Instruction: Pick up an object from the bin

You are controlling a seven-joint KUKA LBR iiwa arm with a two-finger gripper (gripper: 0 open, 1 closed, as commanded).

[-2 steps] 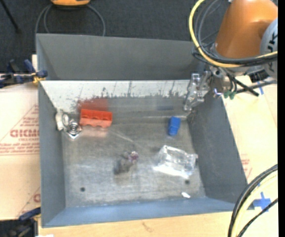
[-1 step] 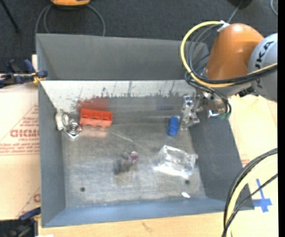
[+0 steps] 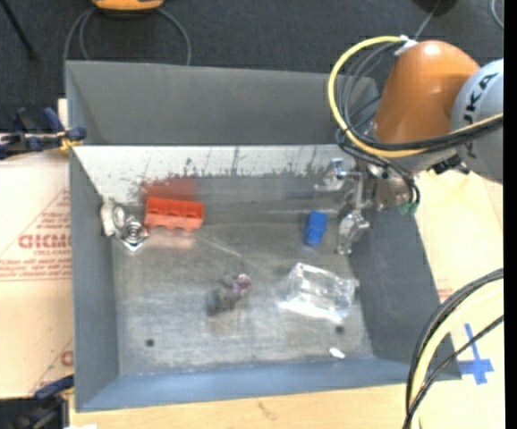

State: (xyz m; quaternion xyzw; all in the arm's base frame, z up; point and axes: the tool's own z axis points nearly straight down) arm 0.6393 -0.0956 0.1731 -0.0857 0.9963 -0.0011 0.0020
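My gripper [image 3: 348,232] hangs at the bin's right side, near the back wall, its metal fingers pointing down with nothing visible between them. Just to its left a small blue block [image 3: 315,229] stands on the bin floor. Below the gripper, toward the front, lies a crumpled clear plastic bag [image 3: 316,293].
An orange block [image 3: 173,214] lies at the back left, with a small metal-and-white piece [image 3: 124,226] beside it in the corner. A small dark purplish object [image 3: 229,292] sits mid-floor. A tiny white scrap [image 3: 337,353] lies by the front wall. The arm's orange cover and yellow cables overhang the right rim.
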